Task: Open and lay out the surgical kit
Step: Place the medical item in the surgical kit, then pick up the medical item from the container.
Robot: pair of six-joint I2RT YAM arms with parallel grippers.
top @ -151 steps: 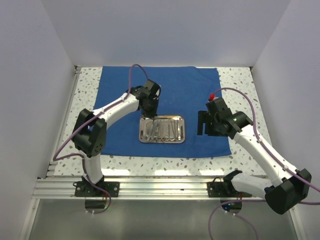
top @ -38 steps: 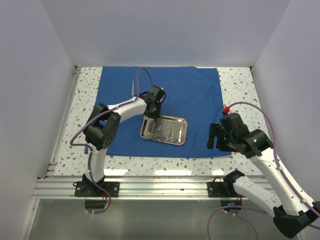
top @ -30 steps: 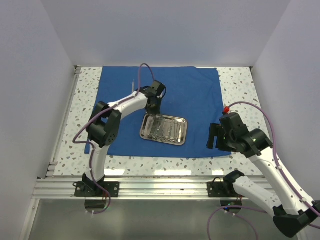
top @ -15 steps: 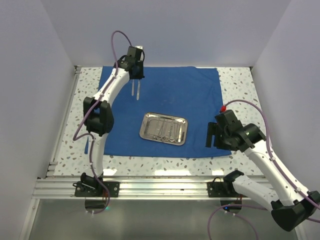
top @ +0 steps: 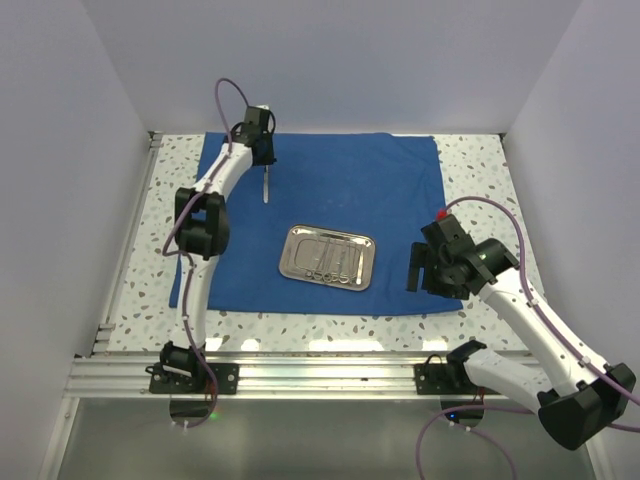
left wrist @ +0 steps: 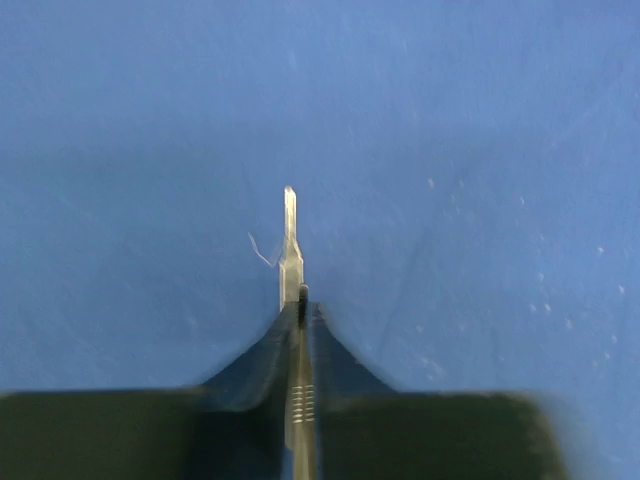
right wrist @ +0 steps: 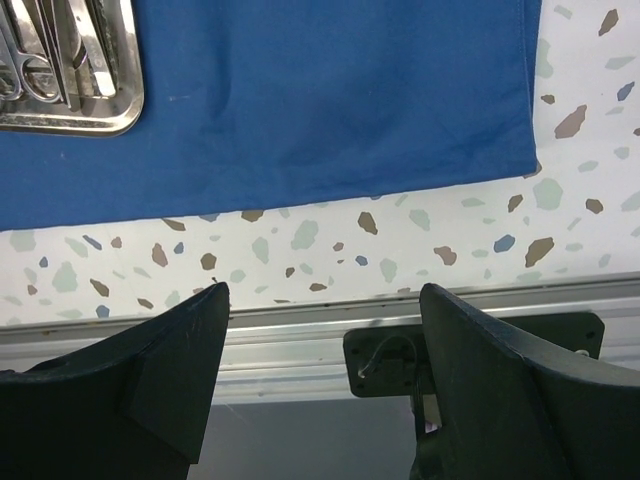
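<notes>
The royal-blue cloth wrap (top: 340,200) lies spread flat on the table. The steel tray (top: 328,256) sits on it near the front middle, with several slim silver instruments (top: 330,258) inside; its corner shows in the right wrist view (right wrist: 70,75). My left gripper (top: 265,165) is over the cloth's far left part, slightly open and opening, just above a slim silver instrument (left wrist: 291,255) that lies on the cloth (left wrist: 450,150). My right gripper (top: 415,268) hangs open and empty over the cloth's front right corner (right wrist: 400,100).
Speckled tabletop (top: 480,180) borders the cloth on the left, right and near sides. An aluminium rail (top: 330,375) runs along the near edge, also in the right wrist view (right wrist: 300,350). White walls enclose the back and sides.
My left gripper went from the tray to the cloth's far left part with a silver instrument, and in the last half second lowered slightly. My right arm shifted a little.
</notes>
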